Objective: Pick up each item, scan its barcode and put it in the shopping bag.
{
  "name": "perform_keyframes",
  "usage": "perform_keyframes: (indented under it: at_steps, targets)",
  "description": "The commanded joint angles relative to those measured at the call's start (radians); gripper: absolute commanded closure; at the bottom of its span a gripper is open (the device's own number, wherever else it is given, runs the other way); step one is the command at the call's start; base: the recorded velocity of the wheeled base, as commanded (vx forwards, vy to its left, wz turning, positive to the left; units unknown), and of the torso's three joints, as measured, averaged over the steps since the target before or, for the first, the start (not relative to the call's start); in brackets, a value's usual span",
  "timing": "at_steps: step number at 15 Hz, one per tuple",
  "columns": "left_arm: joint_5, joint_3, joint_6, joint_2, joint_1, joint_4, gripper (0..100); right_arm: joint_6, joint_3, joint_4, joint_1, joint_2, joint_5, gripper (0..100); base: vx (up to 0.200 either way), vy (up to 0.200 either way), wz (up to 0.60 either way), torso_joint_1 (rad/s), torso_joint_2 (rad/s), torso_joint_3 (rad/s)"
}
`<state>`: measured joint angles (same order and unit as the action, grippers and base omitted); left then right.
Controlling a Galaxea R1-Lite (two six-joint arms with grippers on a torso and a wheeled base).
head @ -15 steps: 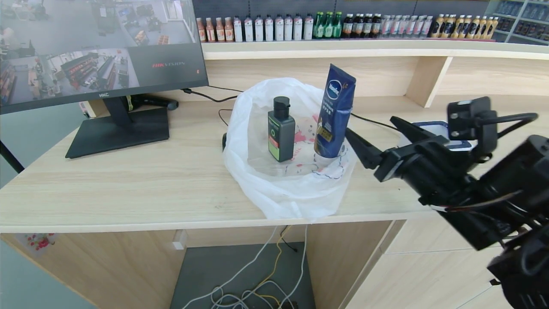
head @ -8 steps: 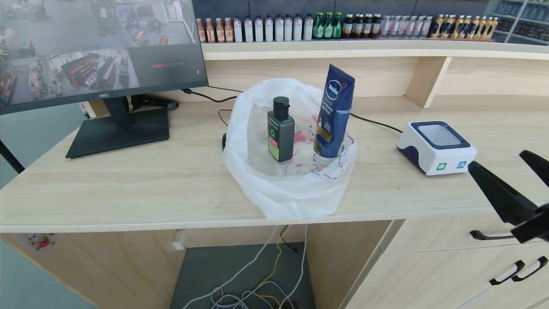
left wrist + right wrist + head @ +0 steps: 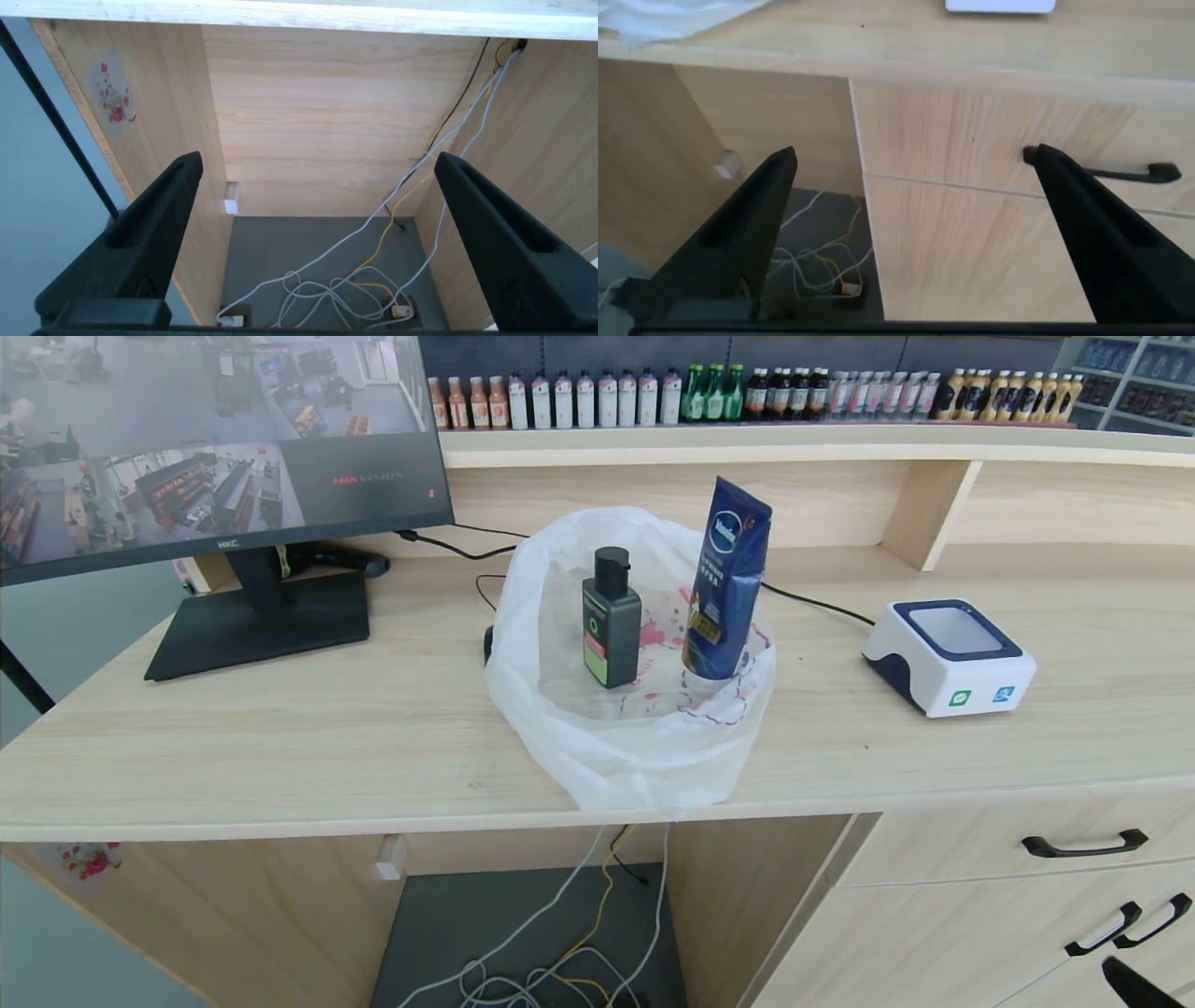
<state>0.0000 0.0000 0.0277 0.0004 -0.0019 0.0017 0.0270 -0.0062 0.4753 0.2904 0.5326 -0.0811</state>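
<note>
A white plastic shopping bag (image 3: 635, 747) sits at the centre of the head view on a pale wood checkout counter (image 3: 280, 737), its rim slumped down around two items standing inside. A dark pump bottle (image 3: 611, 625) stands upright on the left. Just beside it on the right, apart from it, a tall blue tube (image 3: 726, 583) stands on its cap, leaning slightly. To the right of the bag, well apart from it, a white and navy barcode scanner (image 3: 948, 658) rests with its window facing up. Its black cable (image 3: 812, 604) runs back behind the tube.

A monitor (image 3: 215, 439) showing camera feeds fills the upper left of the frame on a black stand. A row of bottles (image 3: 747, 392) lines the shelf along the top edge.

Both arms hang low in front of the counter, below its top. The left gripper (image 3: 318, 161) is released, its jaws spread wide, and faces the kneehole, where loose wires (image 3: 364, 271) trail down to the floor. The right gripper (image 3: 910, 154) is likewise released and wide apart. It faces the cabinet front near a black drawer handle (image 3: 1120, 173), and one fingertip pokes into the lower right corner of the head view.
</note>
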Motion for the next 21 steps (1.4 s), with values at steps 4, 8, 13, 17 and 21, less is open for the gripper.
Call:
perform_keyframes:
  at_steps: [4,8,13,17,21]
  targets:
    - [0.000,0.000,-0.002,0.000,0.002,0.000,0,-0.006,-0.012,-0.478,-0.001,-0.500,0.015,0,0.000,0.000,0.00,0.000,0.00,0.000]
    - [0.000,0.000,0.000,0.000,0.000,0.000,0,-0.044,-0.001,-0.471,-0.004,-0.483,0.012,0,0.000,0.000,0.00,0.000,0.00,0.000]
    - [0.000,0.000,-0.005,0.000,0.002,0.000,0,-0.059,0.000,-0.468,-0.050,-0.441,0.011,0,0.000,0.000,0.00,0.000,0.00,0.000]
    - [0.000,0.000,-0.011,0.000,0.002,0.000,0,-0.042,0.002,-0.471,-0.266,-0.487,0.027,0,0.000,0.000,0.00,0.000,0.00,0.000]
    - [0.000,0.000,-0.022,0.000,0.000,-0.002,0,-0.032,0.002,-0.472,-0.289,-0.531,0.032,0,0.000,0.000,0.00,0.000,0.00,0.000]
